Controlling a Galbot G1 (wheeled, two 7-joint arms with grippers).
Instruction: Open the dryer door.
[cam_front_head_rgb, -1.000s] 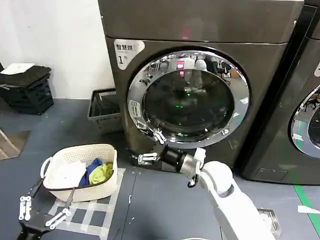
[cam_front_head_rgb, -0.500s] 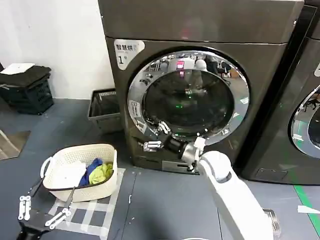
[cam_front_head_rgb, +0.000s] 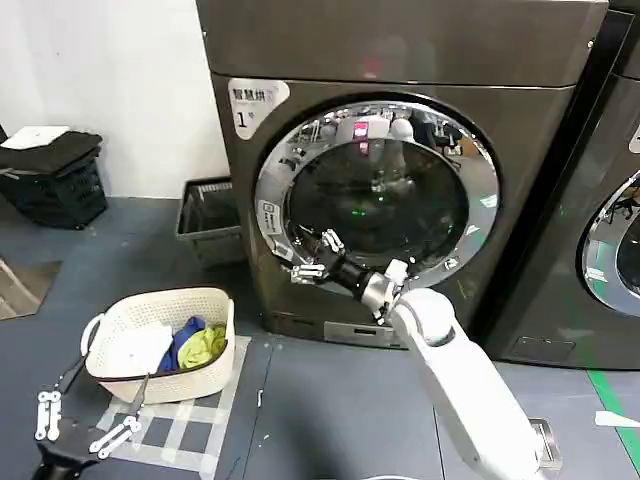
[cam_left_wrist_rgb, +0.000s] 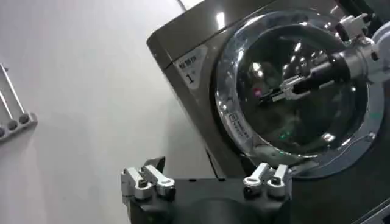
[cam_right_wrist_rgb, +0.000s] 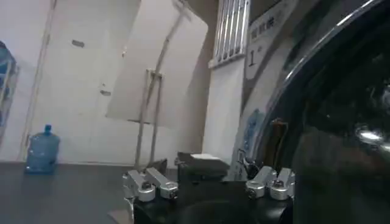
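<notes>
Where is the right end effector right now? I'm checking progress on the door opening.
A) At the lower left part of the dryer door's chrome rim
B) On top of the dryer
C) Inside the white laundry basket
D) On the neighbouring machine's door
A: in the head view the right end effector, fingers open, sits at the lower left of the closed dryer door, on its chrome rim.

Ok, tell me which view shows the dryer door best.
The head view: the whole dryer door shows front-on, shut, with the right gripper at its lower left rim. The left wrist view shows it slanted; the right wrist view catches just its rim and glass up close.
</notes>
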